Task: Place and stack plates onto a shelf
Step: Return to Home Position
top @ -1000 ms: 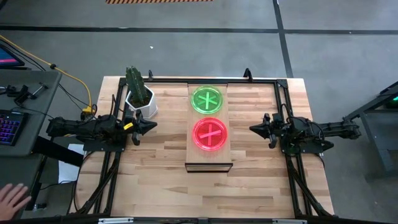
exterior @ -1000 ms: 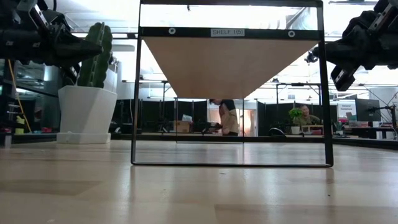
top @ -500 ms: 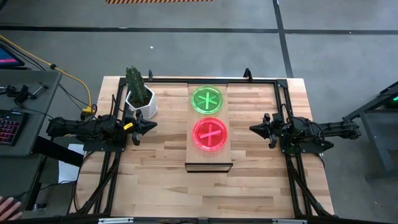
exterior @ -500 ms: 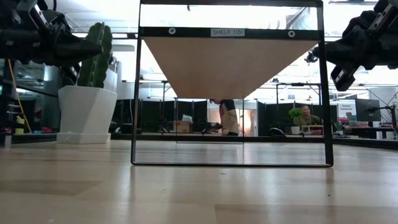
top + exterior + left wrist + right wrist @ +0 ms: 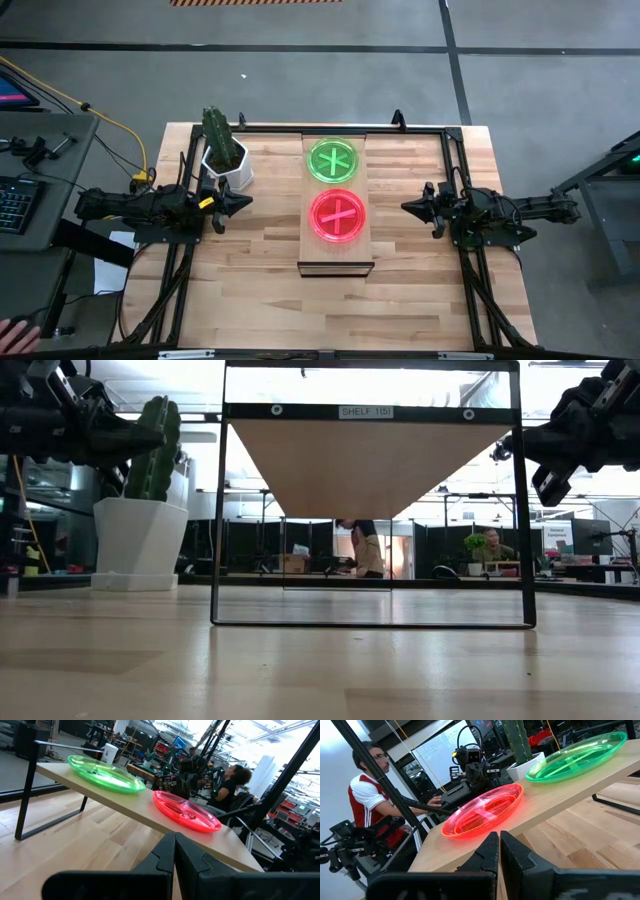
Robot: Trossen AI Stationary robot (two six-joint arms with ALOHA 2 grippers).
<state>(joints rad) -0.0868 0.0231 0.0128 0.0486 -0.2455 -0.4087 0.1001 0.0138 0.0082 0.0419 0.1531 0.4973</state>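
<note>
The task is judged as nearly finished: all plates that can be seen lie on the shelf [image 5: 336, 255], a green pile [image 5: 332, 160] toward the far end and a pink-red pile [image 5: 337, 215] just beside it. The number in each pile cannot be counted. The left pincer [image 5: 245, 201] and the right pincer [image 5: 407, 207] are closed and empty above the surface [image 5: 260, 290], each well apart from the shelf on its own side.

At 9 o'clock the left gripper [image 5: 243, 201] points toward 3, fingers pressed together. At 3 o'clock the right gripper [image 5: 406, 207] points toward 9, likewise closed.
</note>
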